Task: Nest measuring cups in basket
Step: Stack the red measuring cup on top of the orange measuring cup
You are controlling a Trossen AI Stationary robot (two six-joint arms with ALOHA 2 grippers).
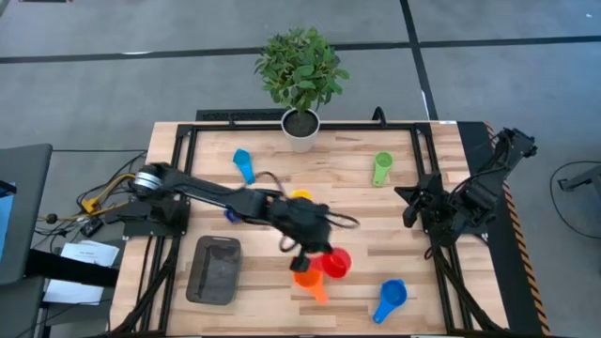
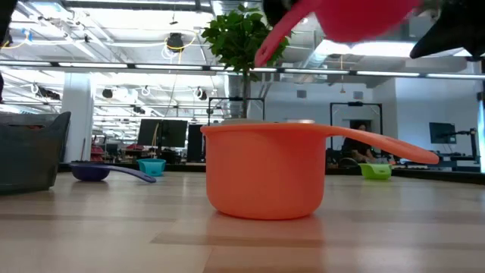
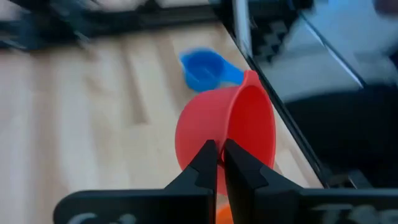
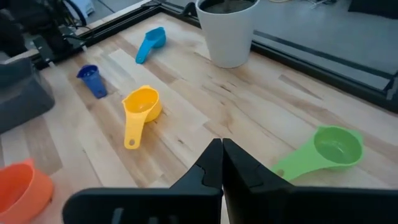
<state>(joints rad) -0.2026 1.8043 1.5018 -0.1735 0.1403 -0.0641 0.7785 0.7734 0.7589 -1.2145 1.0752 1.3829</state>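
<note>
Clamped thinly on the red measuring cup (image 1: 336,262) at lower centre above the orange cup (image 1: 307,277), the left gripper (image 3: 220,163) may let it twist loose before reaching the basket (image 1: 214,269) at lower left; right gripper (image 4: 222,163) rests pinched together.

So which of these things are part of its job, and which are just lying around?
Part of the job: round plastic measuring cups: red cup (clamped in left gripper), orange cup, yellow cup, green cup, light blue cup, dark blue cup, medium blue cup; dark grey shallow rectangular basket.
Just there: white plant pot with leafy plant; right gripper, shut, idle at the table's right.
</note>
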